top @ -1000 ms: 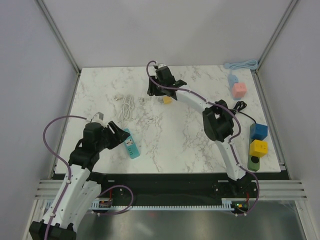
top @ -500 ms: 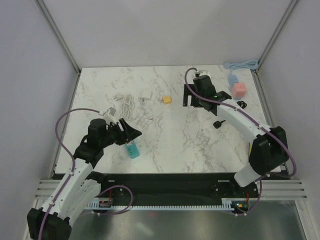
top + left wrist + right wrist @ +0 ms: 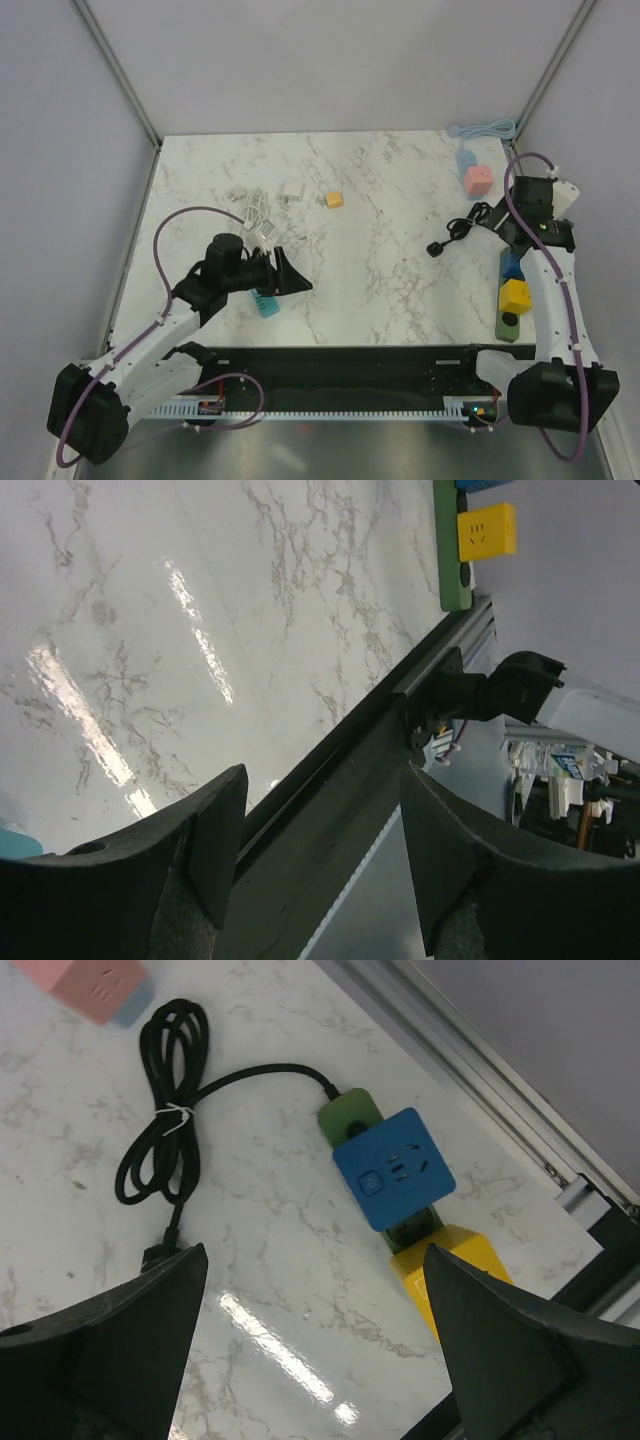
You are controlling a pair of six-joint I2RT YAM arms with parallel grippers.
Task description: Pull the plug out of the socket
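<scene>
A teal socket strip (image 3: 265, 303) lies near the table's front left. A white plug (image 3: 292, 190) with its coiled white cable (image 3: 257, 212) lies apart from it at the back left. My left gripper (image 3: 296, 284) stands open just right of the teal strip, holding nothing; in the left wrist view its fingers (image 3: 215, 835) frame the table's front edge. My right gripper (image 3: 545, 232) hovers open at the right edge over a green strip (image 3: 350, 1118) that carries a blue cube plug (image 3: 393, 1168) and a yellow one (image 3: 455, 1270).
A bundled black cord (image 3: 465, 228) runs from the green strip (image 3: 508, 300). A pink cube (image 3: 478, 180) and a light blue cable (image 3: 480, 129) sit at the back right. A small orange block (image 3: 334, 200) lies near the white plug.
The right arm swung from the back middle to the right edge and opened. The white plug now lies where it was. The left gripper turned right, off the teal strip.
</scene>
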